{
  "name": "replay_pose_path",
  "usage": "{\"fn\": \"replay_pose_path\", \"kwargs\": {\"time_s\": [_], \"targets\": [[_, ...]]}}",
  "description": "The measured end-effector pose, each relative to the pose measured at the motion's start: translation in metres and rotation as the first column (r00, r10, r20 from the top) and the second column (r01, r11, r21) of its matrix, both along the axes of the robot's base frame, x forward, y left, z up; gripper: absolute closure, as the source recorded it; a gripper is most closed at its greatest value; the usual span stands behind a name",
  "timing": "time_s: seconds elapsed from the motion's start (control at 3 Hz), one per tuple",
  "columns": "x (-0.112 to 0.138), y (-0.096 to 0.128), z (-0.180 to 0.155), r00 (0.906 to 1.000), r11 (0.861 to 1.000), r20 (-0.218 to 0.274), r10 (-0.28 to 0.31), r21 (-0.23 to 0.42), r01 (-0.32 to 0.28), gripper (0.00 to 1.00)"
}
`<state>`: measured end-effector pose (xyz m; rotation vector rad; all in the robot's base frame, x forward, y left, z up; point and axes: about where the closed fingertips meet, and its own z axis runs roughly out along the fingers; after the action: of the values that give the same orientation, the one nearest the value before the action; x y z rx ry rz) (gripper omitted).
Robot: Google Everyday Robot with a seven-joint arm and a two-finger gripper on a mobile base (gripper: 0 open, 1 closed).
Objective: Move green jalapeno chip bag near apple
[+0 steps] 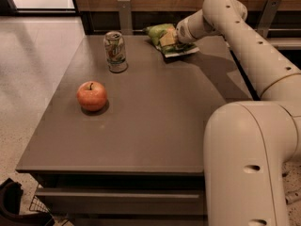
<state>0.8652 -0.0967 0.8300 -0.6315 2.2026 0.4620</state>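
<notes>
The green jalapeno chip bag [160,34] lies at the far edge of the brown table [155,117], right of the middle, with a white edge toward the front. My gripper [170,40] is at the end of the cream arm and sits right on the bag's right half. The red-orange apple [91,95] with a short dark stem rests on the table's left side, well apart from the bag and the gripper.
A green-and-white soda can [115,52] stands upright at the far left of the table, between the apple and the bag. The arm's large cream base [244,164] fills the lower right. Metal brackets and a wooden wall run behind the table.
</notes>
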Motion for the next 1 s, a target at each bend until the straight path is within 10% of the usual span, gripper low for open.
{"fn": "replay_pose_path", "kwargs": {"time_s": [1.0], "targets": [[-0.0001, -0.0003, 0.0026, 1.0, 1.0, 0.0, 0.0, 0.0, 0.0, 1.0]]}}
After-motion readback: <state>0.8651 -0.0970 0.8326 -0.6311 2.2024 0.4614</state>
